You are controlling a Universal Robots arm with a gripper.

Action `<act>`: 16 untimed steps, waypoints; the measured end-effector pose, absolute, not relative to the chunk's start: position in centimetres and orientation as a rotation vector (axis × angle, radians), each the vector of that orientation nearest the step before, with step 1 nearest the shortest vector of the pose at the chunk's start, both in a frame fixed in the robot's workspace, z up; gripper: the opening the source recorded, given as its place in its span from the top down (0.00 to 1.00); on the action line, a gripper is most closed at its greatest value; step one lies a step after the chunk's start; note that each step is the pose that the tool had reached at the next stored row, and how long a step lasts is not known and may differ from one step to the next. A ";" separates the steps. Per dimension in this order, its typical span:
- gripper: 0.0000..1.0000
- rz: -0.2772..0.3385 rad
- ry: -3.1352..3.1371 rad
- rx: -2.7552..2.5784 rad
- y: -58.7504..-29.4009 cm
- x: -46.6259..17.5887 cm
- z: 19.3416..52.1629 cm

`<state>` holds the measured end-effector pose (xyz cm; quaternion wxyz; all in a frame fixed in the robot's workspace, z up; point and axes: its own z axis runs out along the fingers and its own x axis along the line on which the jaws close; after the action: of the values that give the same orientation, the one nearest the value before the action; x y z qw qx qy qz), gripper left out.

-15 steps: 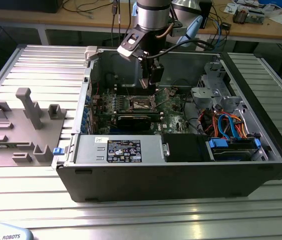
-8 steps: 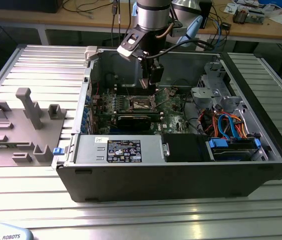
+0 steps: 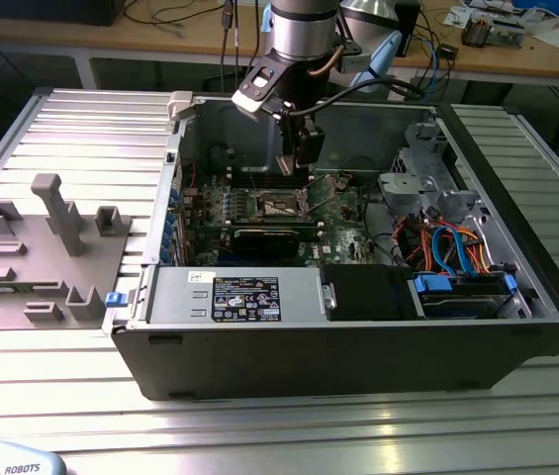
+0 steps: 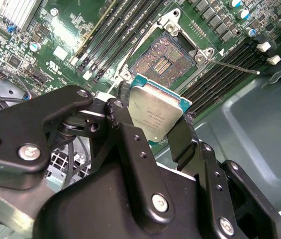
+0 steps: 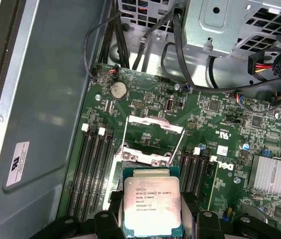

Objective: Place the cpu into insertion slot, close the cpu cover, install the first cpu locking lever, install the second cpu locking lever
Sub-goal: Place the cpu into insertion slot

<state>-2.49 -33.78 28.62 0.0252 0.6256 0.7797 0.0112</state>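
Gripper (image 4: 154,115) is clamped tight on the cpu (image 5: 151,206) by two opposite edges, metal top showing, hanging over the green motherboard (image 4: 73,27). Just past it, the insertion slot (image 4: 161,60) sits uncovered, contacts showing.

In the exterior view the open computer case (image 3: 358,346) sits mid-frame on the counter (image 3: 259,435), with a parts fixture (image 3: 42,247) beside it at the exterior view's left. Inside the case, the motherboard (image 3: 259,213) lies at the centre, the power-supply box (image 3: 244,297) below it in the frame, and the drive cage (image 3: 457,282) at lower right. The cpu (image 4: 155,112) sits between the fingers (image 4: 123,117), near the insertion slot (image 4: 162,62) but not in it.
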 end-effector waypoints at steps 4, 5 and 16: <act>0.46 0.035 2.408 1.938 -33.8 -2.5 28.6; 0.46 0.035 2.407 1.939 -33.8 -2.5 28.6; 0.46 0.034 2.393 1.956 -33.8 -2.5 28.5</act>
<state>-2.50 -33.78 28.51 0.0253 0.6325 0.7740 0.0110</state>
